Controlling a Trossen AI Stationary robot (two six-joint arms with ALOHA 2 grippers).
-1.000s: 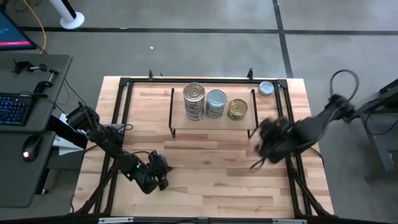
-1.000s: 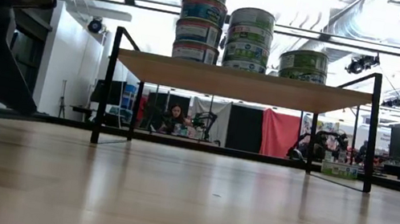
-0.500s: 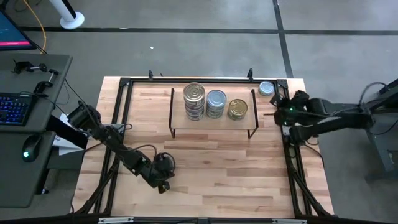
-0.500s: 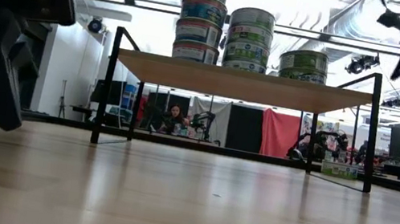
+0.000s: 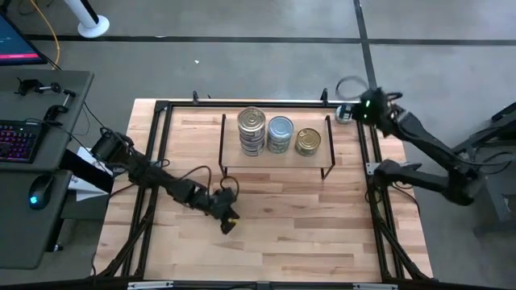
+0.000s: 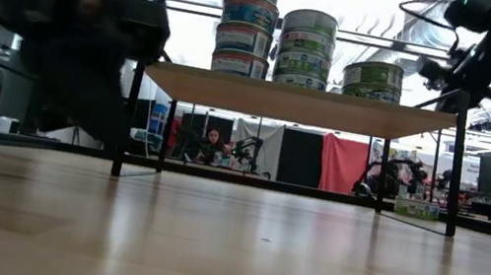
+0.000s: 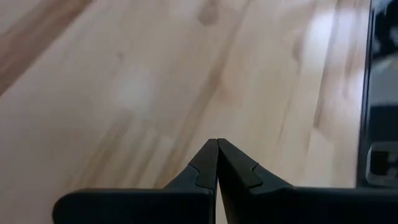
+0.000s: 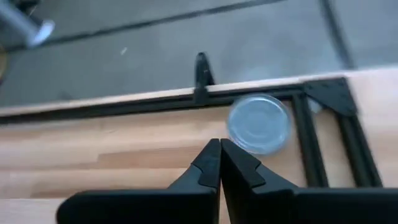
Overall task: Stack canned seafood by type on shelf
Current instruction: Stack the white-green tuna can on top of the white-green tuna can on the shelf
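Observation:
Three stacks of canned seafood stand on the shelf (image 5: 274, 161): silver pull-tab tins (image 5: 251, 129), pale blue-silver tins (image 5: 280, 133) and gold tins (image 5: 307, 142). In the low view the silver stack (image 6: 248, 18) is the tallest and the gold stack (image 6: 373, 77) the shortest. One pale blue-silver tin (image 5: 345, 114) sits flat on the tabletop at the far right corner. My right gripper (image 5: 355, 111) hovers shut just beside and above this tin (image 8: 259, 123). My left gripper (image 5: 228, 219) is shut over bare wood near the table's middle, in front of the shelf.
A black metal frame (image 5: 364, 137) runs along the table's edges and passes right beside the loose tin. Bare wood (image 7: 186, 81) lies under the left gripper. A desk with a keyboard (image 5: 18, 138) stands left of the table.
My right arm has swung from the table's right middle to the far right corner and now hangs over the loose tin. My left gripper has moved rightward along the near half of the table toward its middle. The tins have stayed put.

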